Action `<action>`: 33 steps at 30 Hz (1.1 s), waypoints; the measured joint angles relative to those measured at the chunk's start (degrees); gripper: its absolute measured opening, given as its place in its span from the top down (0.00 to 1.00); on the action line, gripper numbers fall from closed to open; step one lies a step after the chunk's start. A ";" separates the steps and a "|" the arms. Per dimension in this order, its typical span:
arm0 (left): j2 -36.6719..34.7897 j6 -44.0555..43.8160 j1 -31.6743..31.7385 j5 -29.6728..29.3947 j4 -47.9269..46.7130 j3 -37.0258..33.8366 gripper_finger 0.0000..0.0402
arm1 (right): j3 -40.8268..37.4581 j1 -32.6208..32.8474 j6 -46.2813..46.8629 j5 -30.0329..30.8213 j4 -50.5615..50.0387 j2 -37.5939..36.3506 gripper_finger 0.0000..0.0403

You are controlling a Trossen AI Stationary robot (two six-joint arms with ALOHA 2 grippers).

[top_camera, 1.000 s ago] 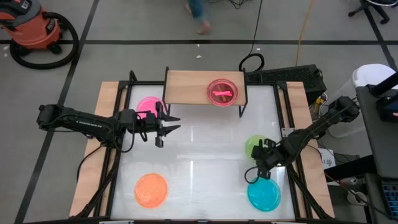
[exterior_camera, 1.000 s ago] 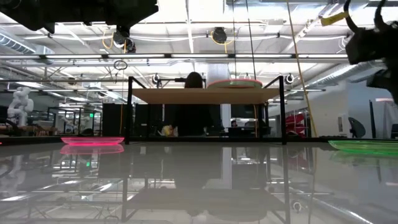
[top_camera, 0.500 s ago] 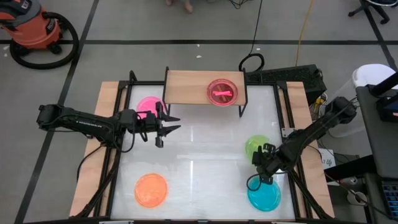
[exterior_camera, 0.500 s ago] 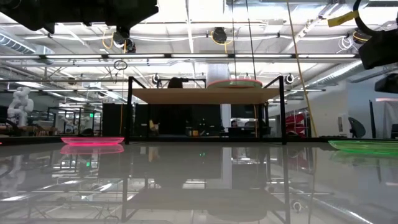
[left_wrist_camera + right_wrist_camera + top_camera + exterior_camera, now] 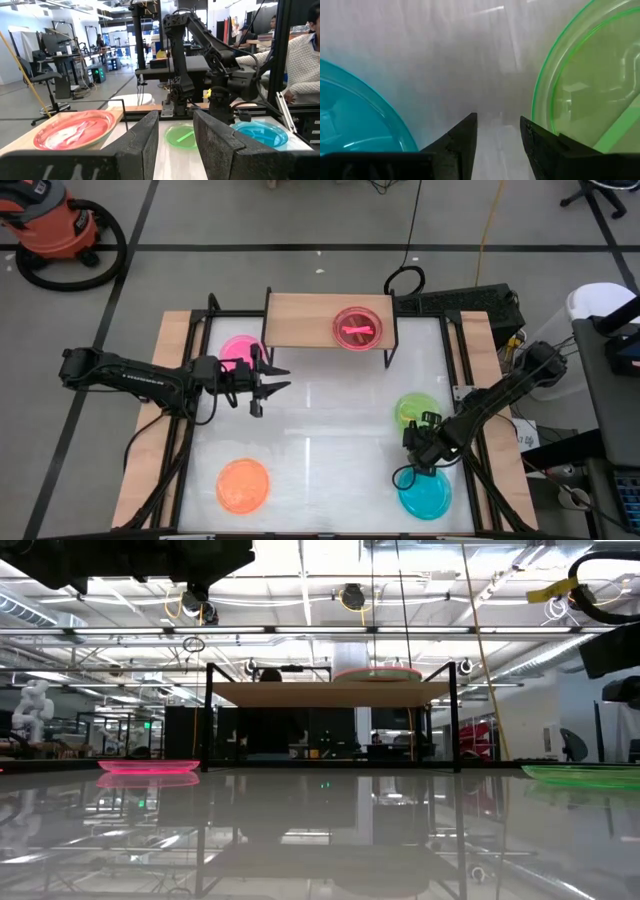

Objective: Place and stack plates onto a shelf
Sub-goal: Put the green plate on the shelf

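The light-wood shelf stands on black legs at the table's far edge, with a pink-red plate lying flat on its right half. Flat on the white table lie a pink plate, an orange plate, a green plate and a blue plate. My left gripper is open and hovers right of the pink plate, fingers pointing toward the table's right. My right gripper is open, pointing down at bare table between the green plate and blue plate; it touches neither.
Wooden side rails and black frame bars run along both table sides. The table's middle is bare and glossy. A black cable loop hangs by my right wrist over the blue plate's edge. A person in a white sweater sits beyond the table.
My right gripper has drawn back toward the table's near edge, off the green plate's near rim, so more of that plate shows now. Its fingers stay open. The green plate has shifted slightly toward the far edge; the other plates and my left arm have kept still.
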 joint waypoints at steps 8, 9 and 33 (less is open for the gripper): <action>0.00 0.11 -0.02 0.00 -0.07 0.00 0.68 | 0.43 0.00 0.34 -0.24 -1.31 -1.58 0.67; 0.00 0.15 -0.02 0.00 -0.07 0.00 0.68 | 1.08 0.00 0.37 -0.08 -2.13 -2.11 0.67; 0.00 0.13 -0.02 0.00 -0.50 0.00 0.68 | -3.45 -0.57 4.14 6.96 -4.86 -3.36 0.69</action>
